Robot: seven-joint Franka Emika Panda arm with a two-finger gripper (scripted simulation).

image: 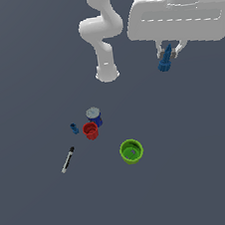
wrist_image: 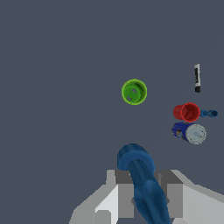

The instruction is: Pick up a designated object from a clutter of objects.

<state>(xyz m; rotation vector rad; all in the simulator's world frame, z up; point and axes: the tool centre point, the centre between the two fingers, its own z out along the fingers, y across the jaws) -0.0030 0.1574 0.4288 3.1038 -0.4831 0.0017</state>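
Already aloft, the white end effector (image: 167, 53) is clamped on the tiny dark-blue stubby piece w/ flared end (image: 165, 60), high above the grey tabletop (image: 193, 174), well apart from the green cup (image: 131, 150). Piece looks light, rigid, prob. slick; narrow shank seems the best hold.

Gripper (image: 168, 57) high above floor (image: 22, 56), clamped on blue stubby piece (image: 165, 60), nothing around it. Obstacles all low on floor: blue grey-topped can (image: 94, 116) touching red cup (image: 91, 131), tiny blue piece (image: 74, 128) just beside red cup; little room between these three. Green cup (image: 131, 151) stands apart, open all round. Black-and-white marker (image: 67, 160) lies apart, open all round. Wide bare floor elsewhere; arm base (image: 107, 72) at back.
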